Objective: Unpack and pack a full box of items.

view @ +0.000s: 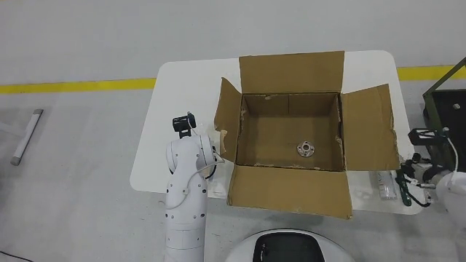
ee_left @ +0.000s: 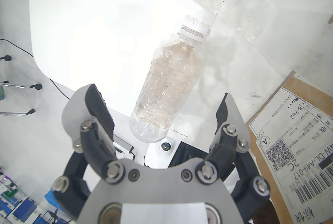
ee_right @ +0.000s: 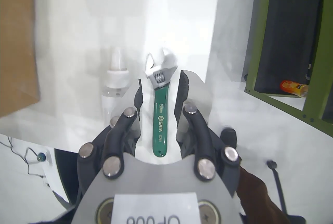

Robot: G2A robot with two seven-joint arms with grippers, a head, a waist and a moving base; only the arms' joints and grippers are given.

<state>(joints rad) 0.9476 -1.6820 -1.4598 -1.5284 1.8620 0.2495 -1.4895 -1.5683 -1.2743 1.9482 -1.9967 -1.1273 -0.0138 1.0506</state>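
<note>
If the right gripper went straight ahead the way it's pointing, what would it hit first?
Most likely the green-handled wrench, lying between the right gripper's open jaws; the white table under it comes next. How far off it is, I can't tell.

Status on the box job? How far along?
Looks done: brown cardboard box nearly emptied, only a small round metal fitting inside. In hand: nothing gripped; open left tool straddles the clear plastic bottle on the white table, open right tool straddles the green-handled adjustable wrench. Left: likely the fitting, then all repacking.
</note>
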